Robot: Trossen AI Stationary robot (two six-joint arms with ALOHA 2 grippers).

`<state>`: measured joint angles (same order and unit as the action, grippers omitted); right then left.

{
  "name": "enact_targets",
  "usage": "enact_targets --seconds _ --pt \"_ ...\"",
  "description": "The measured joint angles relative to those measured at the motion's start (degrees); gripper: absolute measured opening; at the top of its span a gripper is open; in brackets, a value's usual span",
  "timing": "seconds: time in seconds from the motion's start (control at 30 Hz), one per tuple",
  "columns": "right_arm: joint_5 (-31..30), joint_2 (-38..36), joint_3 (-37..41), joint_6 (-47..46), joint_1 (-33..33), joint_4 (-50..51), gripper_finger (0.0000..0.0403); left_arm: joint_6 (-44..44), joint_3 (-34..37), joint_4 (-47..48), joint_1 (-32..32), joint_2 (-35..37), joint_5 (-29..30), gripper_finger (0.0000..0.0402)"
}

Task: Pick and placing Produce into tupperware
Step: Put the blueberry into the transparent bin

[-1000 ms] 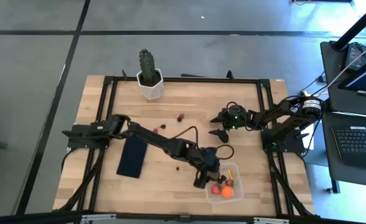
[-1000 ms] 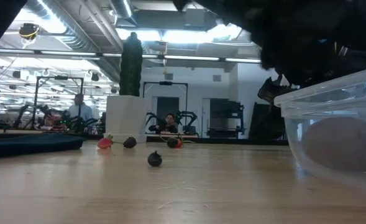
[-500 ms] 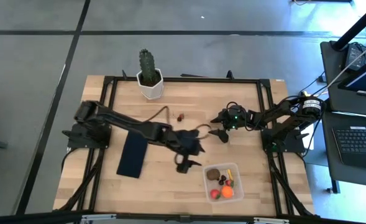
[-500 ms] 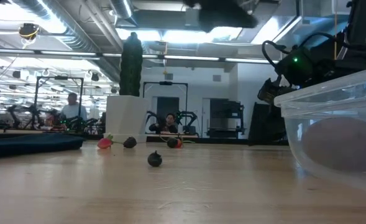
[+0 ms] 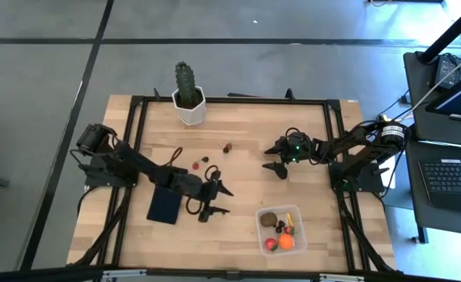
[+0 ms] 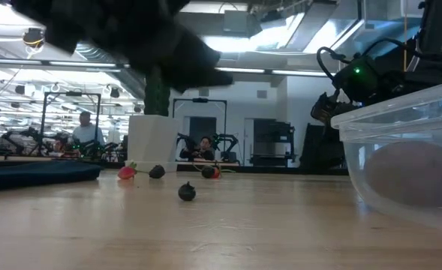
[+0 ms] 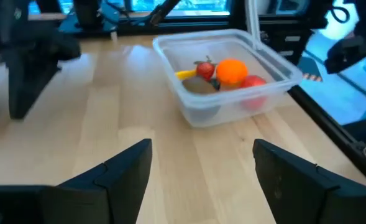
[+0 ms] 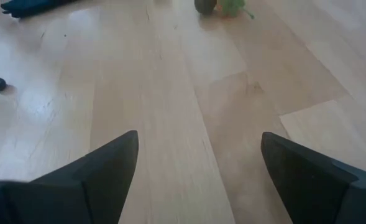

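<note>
The clear tupperware stands near the table's front right. It holds an orange ball, red pieces, a yellow piece and a brown piece. Loose produce lies on the wood: a red bit, a dark bit and another toward the far side, and a dark berry. My left gripper is open and empty, left of the tupperware and above the table. My right gripper is open and empty at the middle right.
A flat dark navy rectangle lies left of my left gripper. A green cactus in a white pot stands at the far edge. A black frame runs around the table. People show in the room behind the table.
My left gripper has drawn away from the tupperware toward the table's left edge, and its arm has folded back toward its base. The brown piece in the tupperware, covered by the gripper before, now shows. The tupperware has stayed in place.
</note>
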<state>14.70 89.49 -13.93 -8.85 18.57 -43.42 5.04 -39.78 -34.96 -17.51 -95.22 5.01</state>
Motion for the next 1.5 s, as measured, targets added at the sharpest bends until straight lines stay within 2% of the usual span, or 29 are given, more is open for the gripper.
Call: enact_targets --seconds 0.17,0.63,0.93,1.5 --pt "0.00 0.00 0.00 -0.08 0.00 -0.34 0.0339 0.99 4.46 -9.16 -1.26 -4.06 0.13 0.0272" --pt "0.00 0.00 0.00 -0.30 0.00 -0.52 0.0339 4.01 4.65 -26.01 -1.61 -20.29 0.20 0.0273" --pt "0.00 0.00 0.00 -0.03 0.00 -0.50 0.0339 5.59 4.63 -27.70 -1.67 -24.45 0.27 0.0273" --pt "-0.02 0.00 0.00 0.32 0.00 -0.48 0.0339 6.35 4.33 -28.44 -1.88 -24.80 0.05 0.0273"
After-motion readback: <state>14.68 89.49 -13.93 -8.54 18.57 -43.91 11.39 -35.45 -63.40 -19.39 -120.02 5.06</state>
